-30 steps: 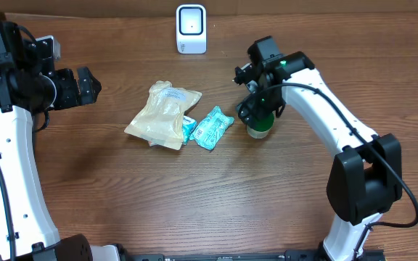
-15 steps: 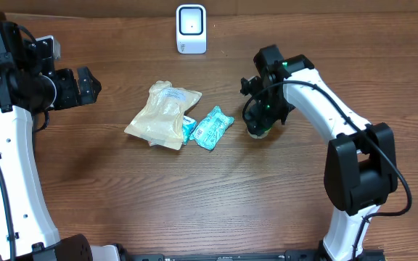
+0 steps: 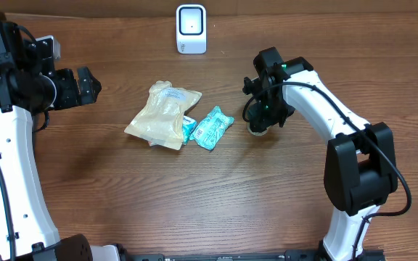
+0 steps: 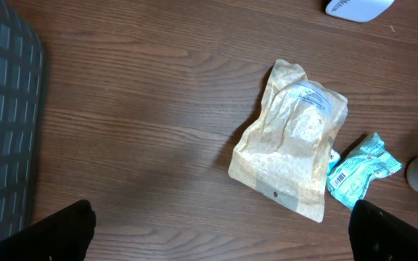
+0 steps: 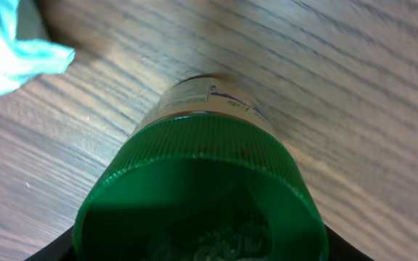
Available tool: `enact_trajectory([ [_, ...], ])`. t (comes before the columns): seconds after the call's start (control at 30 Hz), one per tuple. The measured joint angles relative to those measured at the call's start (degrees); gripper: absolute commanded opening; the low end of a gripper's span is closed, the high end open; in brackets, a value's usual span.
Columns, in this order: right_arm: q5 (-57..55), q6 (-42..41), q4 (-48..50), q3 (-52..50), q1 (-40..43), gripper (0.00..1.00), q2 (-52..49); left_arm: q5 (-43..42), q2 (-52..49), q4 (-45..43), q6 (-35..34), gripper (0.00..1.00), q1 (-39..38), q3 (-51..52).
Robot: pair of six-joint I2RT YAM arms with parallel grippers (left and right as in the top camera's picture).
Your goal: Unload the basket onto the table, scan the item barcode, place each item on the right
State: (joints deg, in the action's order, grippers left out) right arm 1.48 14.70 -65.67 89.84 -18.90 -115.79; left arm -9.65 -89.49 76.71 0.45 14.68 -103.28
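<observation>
A green-capped jar (image 5: 202, 181) with a printed label stands upright on the table, right of centre. My right gripper (image 3: 262, 119) is down over it, so in the overhead view only the jar's base (image 3: 258, 130) shows. In the right wrist view the cap fills the space between my black fingers (image 5: 350, 243), which press against its sides. The white scanner (image 3: 191, 29) stands at the back centre. My left gripper (image 3: 85, 85) hangs open at the far left, holding nothing.
A tan pouch (image 3: 163, 114) and a teal packet (image 3: 212, 127) showing a barcode lie mid-table, left of the jar. In the left wrist view a grey gridded basket stands at the left edge.
My right gripper has come down over the jar and drawn its fingers in onto the cap. The left arm has not moved.
</observation>
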Motion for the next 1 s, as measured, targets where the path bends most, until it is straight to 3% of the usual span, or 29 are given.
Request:
enact_trajectory([
  [0.2,0.04,-17.81,-1.40,0.15,0.00,0.34,0.00,0.00,0.00,0.00,0.00,0.99,0.00,0.00],
  [0.63,0.31,-77.33,2.29,0.26,-1.14,0.31,0.00,0.00,0.00,0.00,0.00,1.00,0.00,0.00],
  [0.67,0.63,-81.48,2.21,0.28,-1.38,0.28,0.00,0.00,0.00,0.00,0.00,1.00,0.00,0.02],
  [0.73,1.42,-88.54,2.10,0.37,-1.73,0.12,0.00,0.00,0.00,0.00,0.00,1.00,0.00,0.00],
  [0.77,1.75,-91.17,2.12,0.37,-1.81,0.12,0.00,0.00,0.00,0.00,0.00,1.00,0.00,0.00],
  [0.83,2.49,-95.89,2.14,0.37,-1.95,0.24,0.00,0.00,0.00,-0.02,0.00,0.99,0.00,0.00],
  [0.9,2.86,-99.32,2.19,0.37,-2.05,0.60,0.00,0.00,0.00,0.00,0.00,1.00,0.00,0.00],
  [0.93,2.93,-100.48,2.25,0.37,-2.10,0.87,0.00,0.02,0.00,0.00,0.00,0.99,0.00,0.00],
  [0.97,3.06,-101.53,2.36,0.37,-2.12,1.00,0.00,0.00,0.00,0.00,0.00,0.99,0.00,0.00],
  [1.0,3.23,-102.62,2.45,0.37,-2.14,1.00,0.00,0.00,0.00,0.00,0.00,1.00,0.00,0.00],
])
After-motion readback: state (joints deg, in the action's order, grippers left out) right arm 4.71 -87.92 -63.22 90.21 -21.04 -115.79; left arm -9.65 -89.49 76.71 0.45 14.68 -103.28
